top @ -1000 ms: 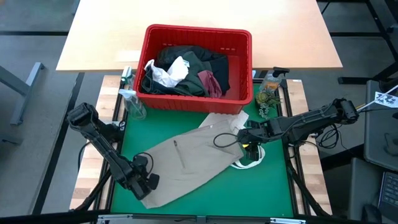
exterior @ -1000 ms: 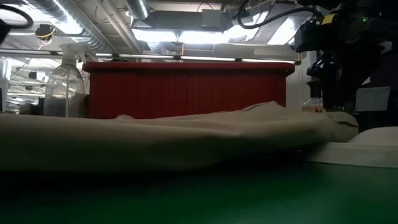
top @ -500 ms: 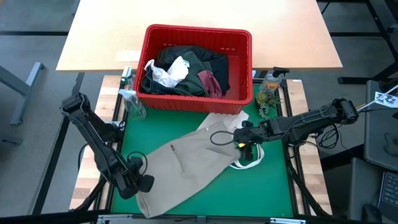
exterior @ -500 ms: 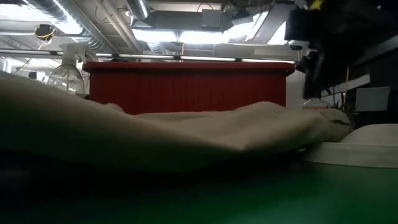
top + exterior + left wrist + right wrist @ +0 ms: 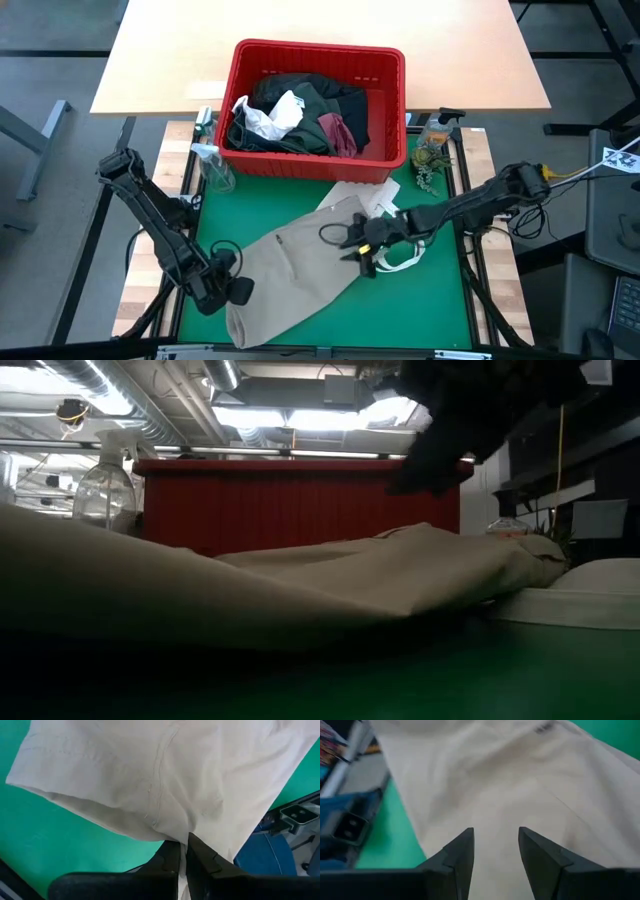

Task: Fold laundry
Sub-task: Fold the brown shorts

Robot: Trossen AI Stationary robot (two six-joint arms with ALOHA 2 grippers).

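Left tool (image 5: 228,292) pinched shut on the near-left edge of the tan top (image 5: 300,268), at the front-left of the green mat (image 5: 440,300). In the left wrist view the fingers (image 5: 197,860) meet with a fold of tan cloth (image 5: 150,785) clamped between them.

Right tool (image 5: 362,251) hangs over the top's right side, near mid-mat, jaws apart and holding nothing. In the right wrist view both fingertips (image 5: 462,847) are spread with tan fabric (image 5: 520,780) below the gap; can't tell if they touch it.

Tan top lies diagonally across the mat, from near-left up toward the basket (image 5: 320,165), mostly flat. In the low view it reads as a low rumpled ridge (image 5: 300,585) in front of the red basket wall (image 5: 300,500).

A white piece (image 5: 400,258) sits just right of the top, partly under the right arm.

The rest of the laundry (image 5: 300,118) is piled in the basket: dark, maroon and white pieces. Basket is at the back of the desk (image 5: 480,150). A clear spray bottle (image 5: 213,167) stands just beside its left wall.
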